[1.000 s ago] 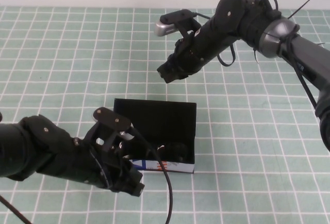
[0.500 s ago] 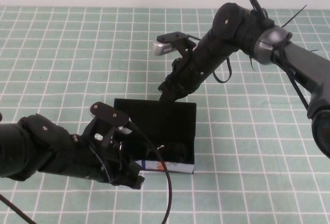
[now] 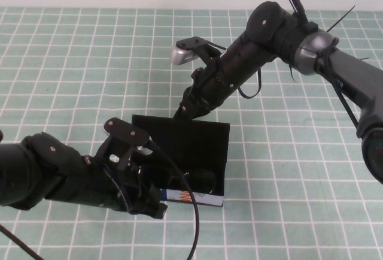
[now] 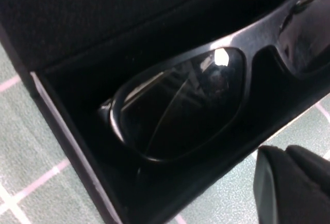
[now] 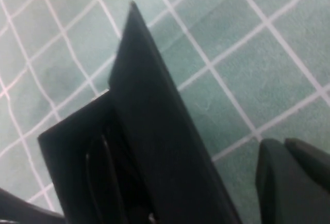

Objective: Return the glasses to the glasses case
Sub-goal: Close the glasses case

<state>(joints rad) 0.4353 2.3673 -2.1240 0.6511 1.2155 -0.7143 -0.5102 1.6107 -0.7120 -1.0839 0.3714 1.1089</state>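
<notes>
Glasses [image 4: 180, 105] lying inside the glasses case [image 3: 206, 143], dark lenses up, frame along the case's white printed front edge [image 3: 191, 197]; flap lid [image 5: 160, 126] raised at the case's far side, over a green checked mat [image 3: 72, 62]. Left gripper [image 3: 152, 203] low at the case's near left corner, against that front edge; pressed together, holding nothing. Right gripper [image 3: 182, 111] at the far edge of the lid, touching or just above it; its fingers pressed together on nothing too.
</notes>
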